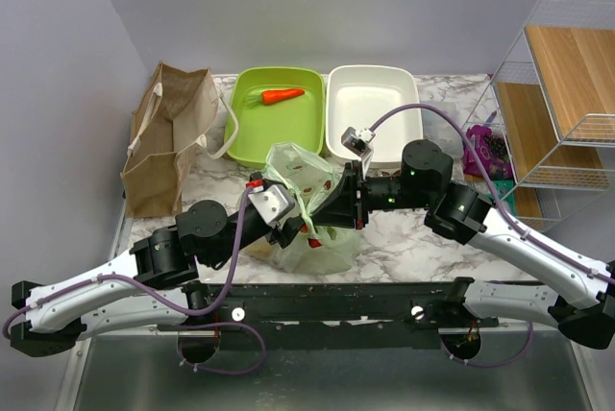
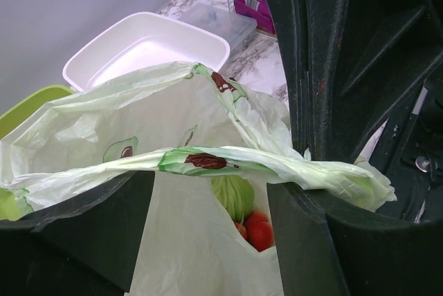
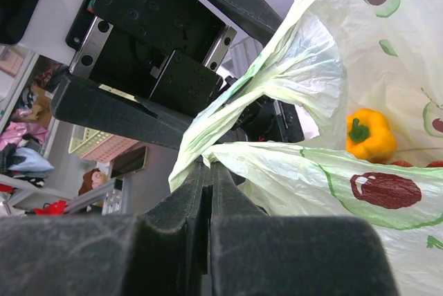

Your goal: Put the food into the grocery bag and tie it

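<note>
**Operator:** Current step?

**Technician:** Food is loaded. The yellow bell pepper (image 3: 370,133), cabbage (image 2: 234,196) and tomatoes (image 2: 257,230) sit inside the grocery bag (image 1: 307,214) at mid-table (image 1: 423,248). Tying is in hand. The right gripper (image 3: 206,168) is clamped on one handle (image 3: 228,113). The left gripper (image 2: 208,192) has its fingers wide, with the second handle (image 2: 208,161) draped across.

**Operator:** Next move?

**Technician:** Close the left gripper on it, then cross the loops.

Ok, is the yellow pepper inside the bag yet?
In: the right wrist view shows the yellow pepper lying inside the grocery bag, between its printed walls.
</note>
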Action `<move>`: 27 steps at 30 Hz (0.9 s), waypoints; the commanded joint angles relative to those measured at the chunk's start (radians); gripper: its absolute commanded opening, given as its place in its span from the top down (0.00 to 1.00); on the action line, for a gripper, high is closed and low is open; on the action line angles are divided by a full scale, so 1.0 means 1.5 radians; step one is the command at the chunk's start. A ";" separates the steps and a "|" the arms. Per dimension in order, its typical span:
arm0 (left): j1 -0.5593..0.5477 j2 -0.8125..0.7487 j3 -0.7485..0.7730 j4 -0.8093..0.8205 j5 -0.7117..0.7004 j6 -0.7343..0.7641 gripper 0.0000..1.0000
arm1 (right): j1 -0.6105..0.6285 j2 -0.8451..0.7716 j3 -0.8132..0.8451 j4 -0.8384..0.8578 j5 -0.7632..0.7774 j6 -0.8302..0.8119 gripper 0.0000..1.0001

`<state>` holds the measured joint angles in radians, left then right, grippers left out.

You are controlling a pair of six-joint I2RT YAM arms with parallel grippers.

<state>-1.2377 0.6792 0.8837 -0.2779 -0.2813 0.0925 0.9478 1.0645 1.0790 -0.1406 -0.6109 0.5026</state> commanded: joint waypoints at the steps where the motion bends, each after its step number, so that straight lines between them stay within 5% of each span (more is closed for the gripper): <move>1: -0.003 -0.004 -0.004 0.055 0.034 -0.023 0.33 | -0.001 0.010 0.024 -0.046 0.015 0.014 0.99; 17: -0.003 0.006 -0.029 0.136 0.088 -0.080 0.40 | -0.001 0.036 0.046 -0.075 0.023 0.035 0.99; 21: -0.002 0.002 -0.036 0.159 0.091 -0.091 0.41 | 0.000 0.043 0.049 -0.078 0.015 0.037 0.92; 27: -0.003 -0.003 -0.038 0.174 0.104 -0.097 0.61 | -0.001 0.049 0.050 -0.078 0.011 0.039 0.88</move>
<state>-1.2297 0.6777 0.8196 -0.1848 -0.2310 -0.0055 0.9413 1.1004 1.1439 -0.2344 -0.5995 0.5606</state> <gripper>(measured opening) 0.498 0.115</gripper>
